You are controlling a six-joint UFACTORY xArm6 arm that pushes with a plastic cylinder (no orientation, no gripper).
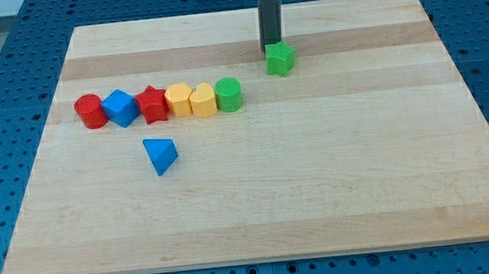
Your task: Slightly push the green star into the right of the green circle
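1. The green star (280, 58) sits in the upper middle of the wooden board (320, 184), well in from the board's top edge and far from its right edge.
2. My tip (271, 48) rests at the star's upper-left side, touching it or just short of it; which one cannot be told. The rod carries no fingers, so nothing is clenched or grasped.
3. The green circle (229, 95) stands toward the view's lower left of the star, near it but apart, with bare wood between the two.
4. The circle closes the right end of a row. Running toward the view's left come a yellow block (203, 100), a second yellow block (178, 99), the red star (152, 104), the blue cube (121, 107) and the red cylinder (90, 110), each touching or nearly touching its neighbour.
5. The blue triangle (161, 154) lies alone below the row, well apart from the green star.
6. Nothing touches the circle's right side. To the right of and below the star the board is open wood to its edges.
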